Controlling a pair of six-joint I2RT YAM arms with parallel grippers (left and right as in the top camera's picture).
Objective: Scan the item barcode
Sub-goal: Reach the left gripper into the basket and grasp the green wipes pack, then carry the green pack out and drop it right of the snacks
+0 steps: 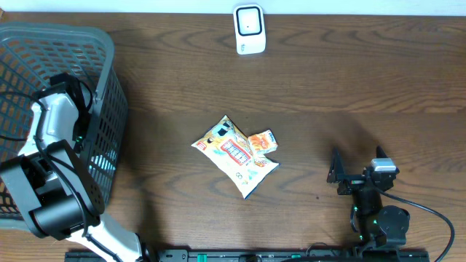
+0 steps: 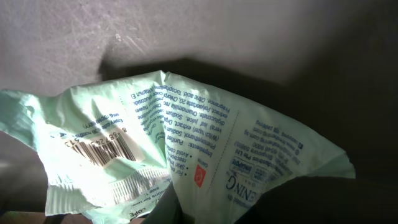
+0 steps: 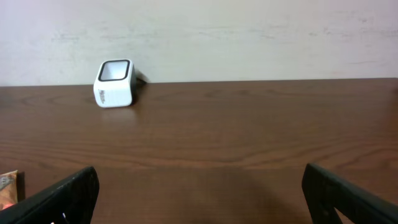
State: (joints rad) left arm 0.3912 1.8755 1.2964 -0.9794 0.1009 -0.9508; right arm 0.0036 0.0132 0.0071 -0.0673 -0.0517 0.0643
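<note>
Tabletop: dark brown wood table point(image 1: 306, 80) below a pale wall.
Hidden: the left gripper point(image 2: 169, 210) is down inside the grey mesh basket point(image 1: 109, 131) at 9 o'clock. From overhead the arm and the mesh cover its fingers. Its own camera shows only a dark sliver at 6 o'clock.
Left grip: clenched on the pale green packet point(image 2: 186, 137), whose creases gather at that sliver.
Task item: the pale green packet sits crumpled inside the basket. Its barcode point(image 2: 109, 149) faces the wrist camera toward 8 o'clock. The print is upside down, small and partly in shadow.
Scanner: the white scanner point(image 1: 249, 29) is at 12 o'clock by the far edge, well apart from the basket.
Around: a yellow snack bag point(image 1: 234, 155) lies mid-table, with a small orange packet point(image 1: 263, 141) touching its 2 o'clock side.
Right side: the right gripper point(image 3: 199, 202) is at 4 o'clock, released, its fingers spread wide over bare wood.
In the way: the basket wall stands between packet and scanner.
</note>
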